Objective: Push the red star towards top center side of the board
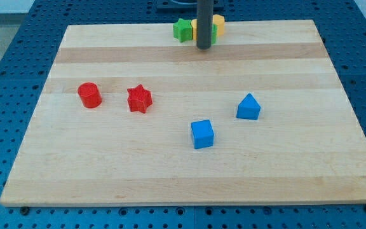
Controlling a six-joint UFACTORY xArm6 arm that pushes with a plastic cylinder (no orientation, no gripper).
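Wood grain runs across our surface, which sits on a blue perforated bench. Farthest toward the view's left of our tool, and well below it, stands the red cylinder. Just beside that, nearer our tool but still far down and to the view's left of it, lies the red star, mid-board and well apart from the top edge. Close to our tool on its left side sits the green block, up at the top centre. Our tool is a plain dark rod with no jaws to part or close, so it clamps on nothing; my tip rests near the top edge. Partly hidden behind the rod is a yellow block. Straight below our tool is the blue cube. Farther right and lower than the tip stands a blue peaked block.
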